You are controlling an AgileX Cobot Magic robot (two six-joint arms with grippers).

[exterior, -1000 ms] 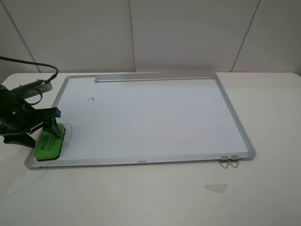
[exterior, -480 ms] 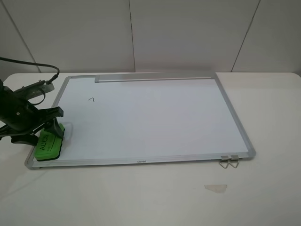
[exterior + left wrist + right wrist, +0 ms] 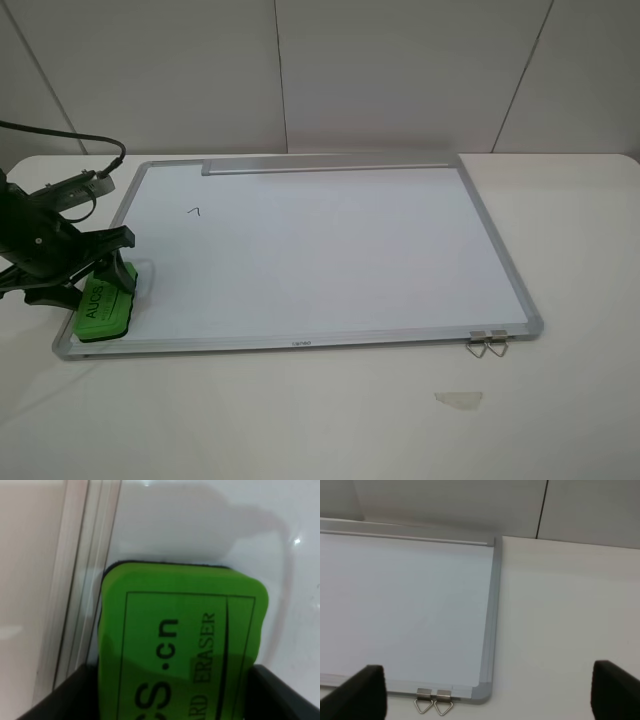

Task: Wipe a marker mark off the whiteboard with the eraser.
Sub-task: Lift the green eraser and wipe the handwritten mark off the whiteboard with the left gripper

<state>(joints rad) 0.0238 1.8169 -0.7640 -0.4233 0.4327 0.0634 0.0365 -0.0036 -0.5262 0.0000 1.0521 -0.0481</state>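
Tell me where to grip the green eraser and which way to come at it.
Pinch the eraser across its two long sides, coming down from above. It lies flat on the whiteboard close beside the frame, so those upright sides look like the only parallel faces narrow enough to span. The left gripper straddles it that way, a finger against each long side.

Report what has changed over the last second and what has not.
The left gripper, closed on the bright green block eraser, shifted slightly, and the eraser's near end edged a little away from the near edge of the large silver-framed whiteboard. Nothing was let go. The small black hook-shaped marker mark and the whiteboard stayed as they were.
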